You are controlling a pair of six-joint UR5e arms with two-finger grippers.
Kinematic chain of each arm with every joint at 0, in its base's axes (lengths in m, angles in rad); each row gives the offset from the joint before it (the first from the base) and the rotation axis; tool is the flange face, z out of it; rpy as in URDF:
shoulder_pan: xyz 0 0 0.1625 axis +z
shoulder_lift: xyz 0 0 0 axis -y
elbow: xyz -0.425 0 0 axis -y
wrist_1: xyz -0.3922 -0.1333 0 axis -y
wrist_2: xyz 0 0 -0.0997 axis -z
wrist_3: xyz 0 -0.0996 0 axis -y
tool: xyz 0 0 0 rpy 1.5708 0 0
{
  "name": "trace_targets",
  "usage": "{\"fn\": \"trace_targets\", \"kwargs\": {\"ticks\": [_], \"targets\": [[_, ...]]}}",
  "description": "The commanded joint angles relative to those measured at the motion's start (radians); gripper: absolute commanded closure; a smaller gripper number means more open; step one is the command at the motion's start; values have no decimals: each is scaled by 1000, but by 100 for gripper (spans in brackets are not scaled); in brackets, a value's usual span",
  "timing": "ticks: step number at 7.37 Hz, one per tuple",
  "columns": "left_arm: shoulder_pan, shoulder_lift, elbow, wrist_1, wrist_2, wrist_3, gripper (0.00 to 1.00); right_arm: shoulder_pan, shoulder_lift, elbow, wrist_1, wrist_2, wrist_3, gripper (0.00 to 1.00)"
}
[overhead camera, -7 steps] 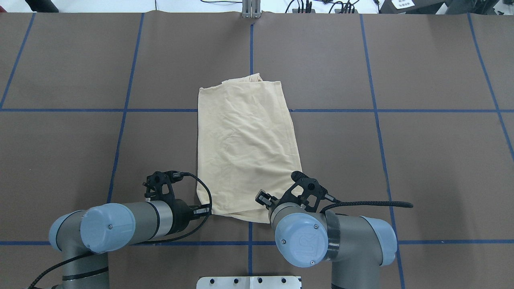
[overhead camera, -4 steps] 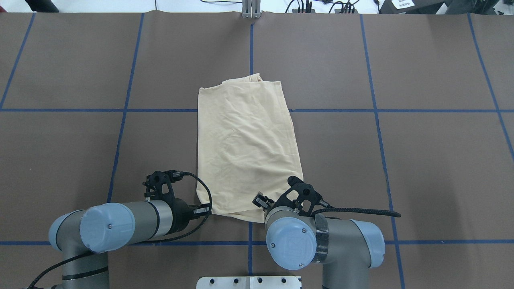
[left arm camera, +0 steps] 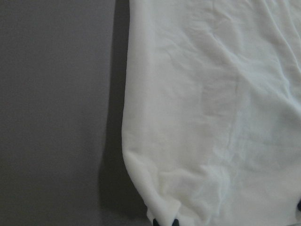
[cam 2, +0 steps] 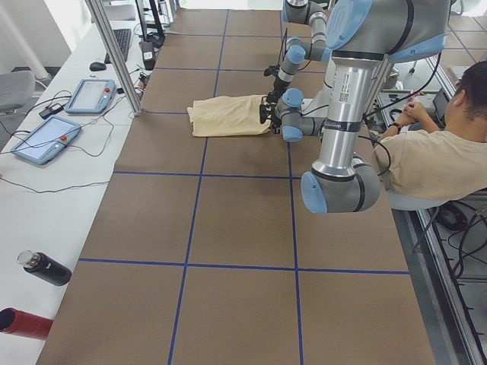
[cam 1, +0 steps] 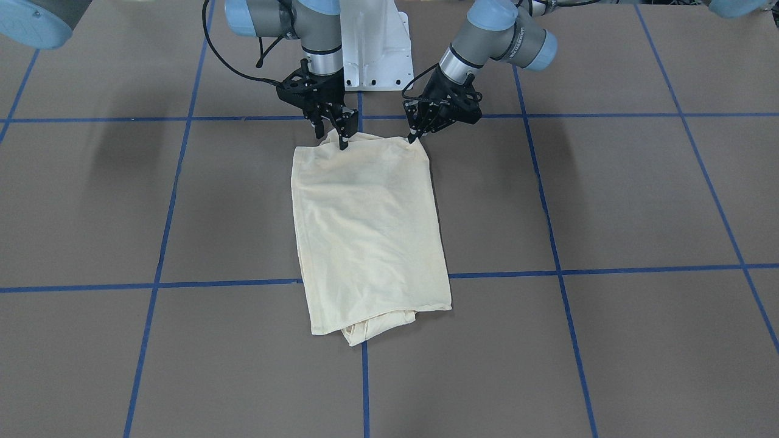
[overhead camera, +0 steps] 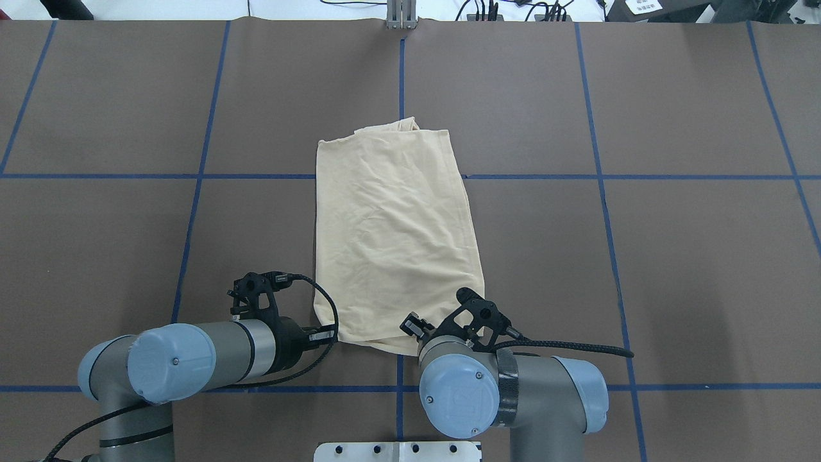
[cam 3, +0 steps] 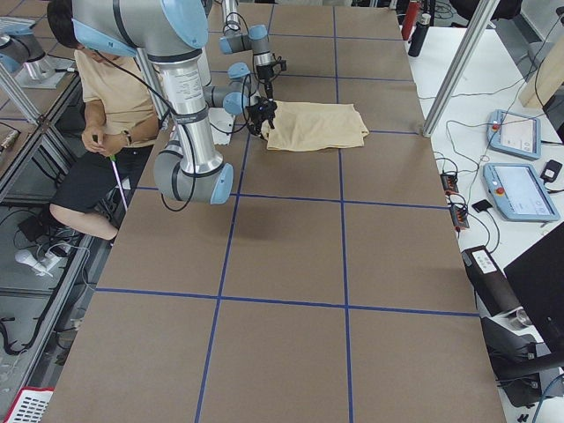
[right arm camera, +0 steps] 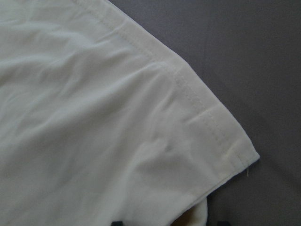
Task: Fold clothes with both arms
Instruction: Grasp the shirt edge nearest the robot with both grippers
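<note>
T-shirt (cam 1: 365,231) first, front-facing cam: folded into a long cream strip, flat on the brown worktop (cam 1: 608,201), straight out from the white base (cam 1: 374,48), one short edge nearest the base. At one base-side corner, left gripper (cam 1: 414,136), tips close together right on the cloth. At the other base-side corner, right gripper (cam 1: 331,139), fingers spread and touching the edge.

Overhead: T-shirt (overhead camera: 394,244) a bit crumpled, running away from the base (overhead camera: 397,450), little bunch of fabric poking out at the far end. Both wrists just beside the base-side edge and mostly covering the fingers, so can't judge the grip from up here.

Left-end cam: all tiny and far. T-shirt (cam 2: 228,115) out in front of the base, person (cam 2: 437,156) in a beige top seated on the base's side of the worktop.

Right-end cam: pretty much ditto, T-shirt (cam 3: 315,125) and the person (cam 3: 110,97) again.

Left wrist cam: two dark fingertips (left arm camera: 157,222) nearly together at the bottom, pinching a rounded fold of cloth. Looks clamped on the fabric.

Right wrist cam: stitched hem corner (right arm camera: 211,127) at the right, dark tips far apart at the bottom, both below and left of that corner. Spread wide, gripping nothing.
</note>
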Motion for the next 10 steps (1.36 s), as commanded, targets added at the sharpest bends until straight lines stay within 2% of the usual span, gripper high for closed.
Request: {"fn": "trace_targets", "kwargs": {"ticks": [1,2,3,4,6,7,8,9,10], "targets": [[0,0,-3,0,0,1,100,-4,20,-26,-1,-9,30,64],[0,0,-3,0,0,1,100,-4,18,-28,-1,-13,30,65],[0,0,-3,0,0,1,100,-2,21,-22,-1,-15,31,94],[0,0,-5,0,0,1,100,1,18,-17,-1,-15,30,100],[0,0,-14,0,-3,7,100,30,15,4,-1,-13,24,100],[-5,5,-43,2,-9,15,100,48,3,68,-4,-4,14,100],[-6,9,-101,50,-24,21,100,48,-6,143,-62,-1,13,100],[-5,9,-197,166,-56,21,100,48,-8,226,-134,5,14,100],[-3,11,-265,225,-58,21,100,0,-8,312,-204,4,20,100]]}}
